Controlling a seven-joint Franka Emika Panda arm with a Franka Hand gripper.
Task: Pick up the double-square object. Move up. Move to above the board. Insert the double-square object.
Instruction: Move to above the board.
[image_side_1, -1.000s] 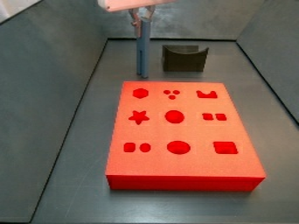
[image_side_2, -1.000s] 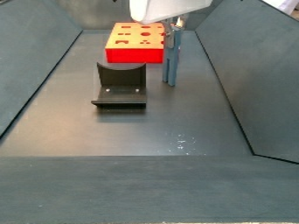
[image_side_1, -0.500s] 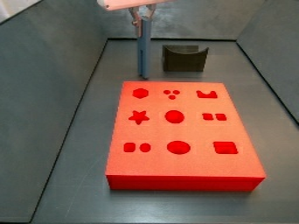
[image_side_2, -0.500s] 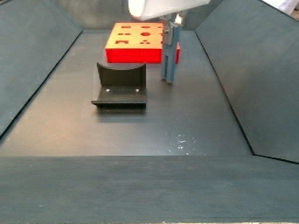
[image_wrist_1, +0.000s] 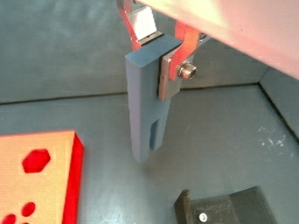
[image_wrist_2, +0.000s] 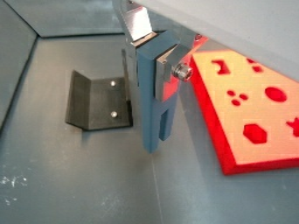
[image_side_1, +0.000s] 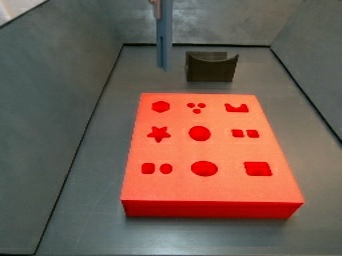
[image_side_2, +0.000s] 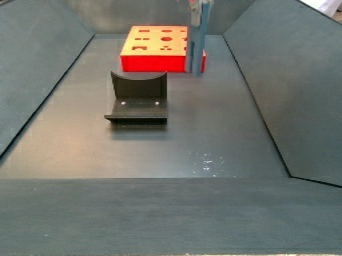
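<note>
A: Where the wrist views catch the gripper (image_wrist_1: 155, 45), you see its silver plates clamped on the upper end of the peg (image_wrist_1: 149, 105), one plate on each flat side.

B: And the peg itself?

A: You hold a thin, light blue-grey bar, matte, with a narrow slot cut into its lower half (image_wrist_2: 156, 96). It hangs upright, its lower end clear of the grey floor. In both side views the bar shows (image_side_1: 163, 35) (image_side_2: 197, 45); the fingertips gripping it are just visible at the top frame edge.

B: Where is it against the board?

A: The board (image_side_1: 207, 150) is a thick red-orange slab lying flat. In a side view the peg hangs beyond its far edge, near the left corner, apart from it. You can count the cutouts: hexagon, three small dots, a notched shape, star, circles, paired squares, oval, rectangle. All are unfilled.

B: Anything written?

A: You will find no readable marking on any part.

B: The fixture?

A: The dark L-shaped bracket (image_side_2: 138, 95) stands on the floor beside the peg, with two pale screw heads on its face in a wrist view (image_wrist_2: 98, 101).
</note>
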